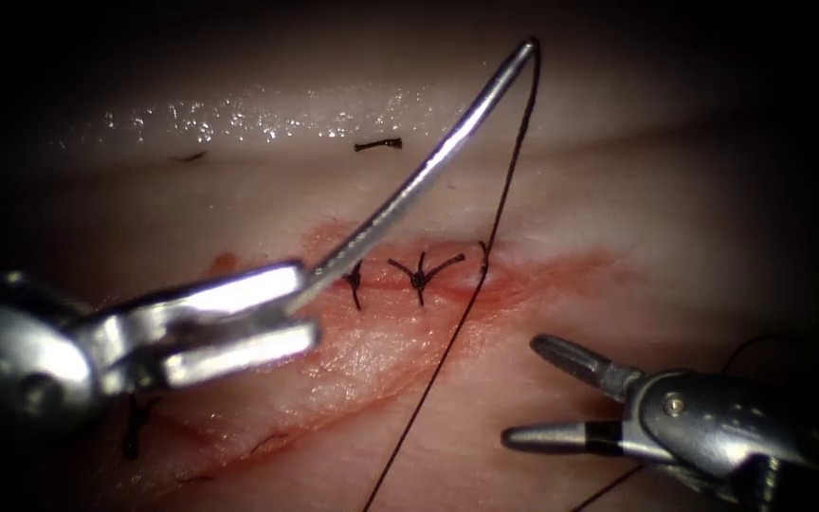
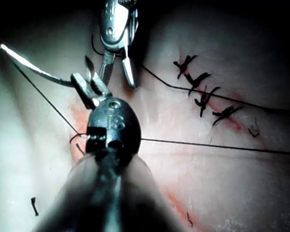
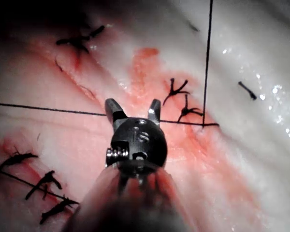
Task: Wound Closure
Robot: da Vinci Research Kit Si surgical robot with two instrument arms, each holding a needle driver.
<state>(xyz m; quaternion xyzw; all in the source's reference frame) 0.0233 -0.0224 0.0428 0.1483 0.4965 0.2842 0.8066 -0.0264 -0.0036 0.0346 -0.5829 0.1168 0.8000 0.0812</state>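
Observation:
My left tool [image 1: 305,305] comes in from the left and is shut on the curved needle [image 1: 428,166] near its pointed end. The needle is out of the tissue [image 1: 637,190] and rises up and to the right over the cut [image 1: 533,277]. The thread [image 1: 500,209] leaves the needle's upper end, drops past the right end of the cut and runs off below. My right tool [image 1: 521,391] stands open right of the thread, below the cut, holding nothing. The left wrist view has the left tool [image 2: 89,83] on the needle [image 2: 36,69]. The right tool [image 3: 133,107] is open above thread [image 3: 48,109].
Two tied stitches [image 1: 419,275] cross the cut beside the left tool's jaws, with red fluid [image 1: 381,356] around them. A cut end of thread [image 1: 378,144] lies on the far tissue. Another dark stitch [image 1: 133,427] shows under the left tool.

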